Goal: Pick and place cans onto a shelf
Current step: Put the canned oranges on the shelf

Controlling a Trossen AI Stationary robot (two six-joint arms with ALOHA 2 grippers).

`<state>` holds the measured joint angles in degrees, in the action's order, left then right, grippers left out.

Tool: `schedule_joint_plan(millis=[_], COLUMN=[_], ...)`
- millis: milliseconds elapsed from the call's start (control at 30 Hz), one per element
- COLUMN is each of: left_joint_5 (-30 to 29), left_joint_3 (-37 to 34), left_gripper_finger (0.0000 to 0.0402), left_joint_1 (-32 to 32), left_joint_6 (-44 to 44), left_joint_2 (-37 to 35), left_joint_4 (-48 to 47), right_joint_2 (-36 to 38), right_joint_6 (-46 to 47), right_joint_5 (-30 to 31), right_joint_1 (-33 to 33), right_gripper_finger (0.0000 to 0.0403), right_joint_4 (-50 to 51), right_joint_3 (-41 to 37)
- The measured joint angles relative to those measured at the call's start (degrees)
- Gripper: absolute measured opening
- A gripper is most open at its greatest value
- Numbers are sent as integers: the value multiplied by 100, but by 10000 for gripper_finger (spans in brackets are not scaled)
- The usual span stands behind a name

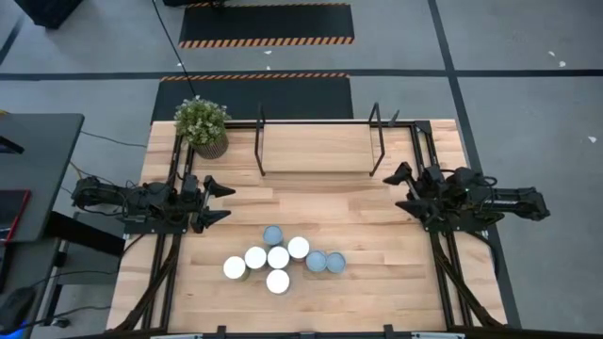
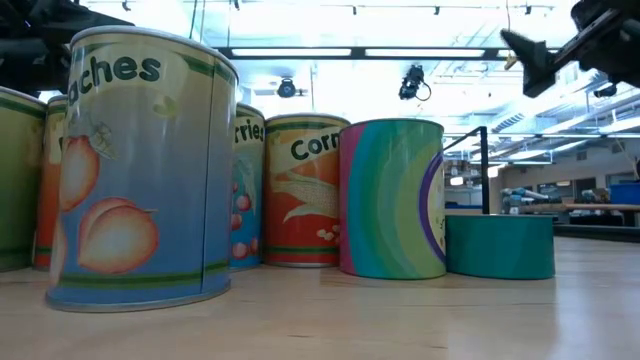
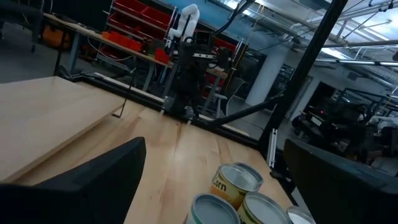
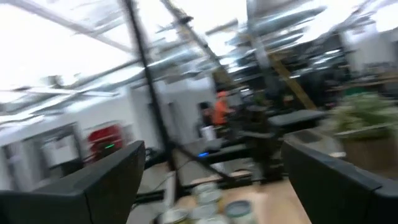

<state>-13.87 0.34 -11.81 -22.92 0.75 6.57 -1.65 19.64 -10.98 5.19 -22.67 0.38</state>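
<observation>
Several small cans [image 1: 278, 259] with white or pale blue-grey tops stand upright in a tight cluster on the wooden table, near its front edge. They fill the low view [image 2: 390, 200] and show in the left wrist view [image 3: 236, 183]. The shelf [image 1: 320, 146], with black end frames and a light wood surface, stands at the table's far side and holds nothing. My left gripper [image 1: 215, 201] is open and empty at the table's left, beyond the cluster's far-left side [image 3: 214, 149]. My right gripper [image 1: 407, 191] is open and empty at the table's right, above the table [image 2: 530, 55] [image 4: 211, 149].
A potted plant [image 1: 201, 125] stands at the table's far left corner, beside the shelf's left end frame [image 1: 260, 141]. Bare tabletop [image 1: 320, 202] lies between the cans and the shelf. A dark desk [image 1: 33, 169] stands off the table's left.
</observation>
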Motion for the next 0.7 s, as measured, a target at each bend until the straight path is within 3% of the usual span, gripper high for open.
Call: schedule_joint_plan(millis=[267,700], left_joint_5=[-114,-500], left_joint_3=[0,0], left_gripper_finger=[387,387], left_joint_1=[0,2], left_joint_6=[139,1190], left_joint_2=[0,-1], left_joint_4=[379,1078], right_joint_2=[-756,-2873], right_joint_6=[-144,-931], right_joint_5=[385,1013], right_joint_1=[7,22], right_gripper_finger=[382,382], right_joint_4=[-76,-129], right_joint_3=[63,921])
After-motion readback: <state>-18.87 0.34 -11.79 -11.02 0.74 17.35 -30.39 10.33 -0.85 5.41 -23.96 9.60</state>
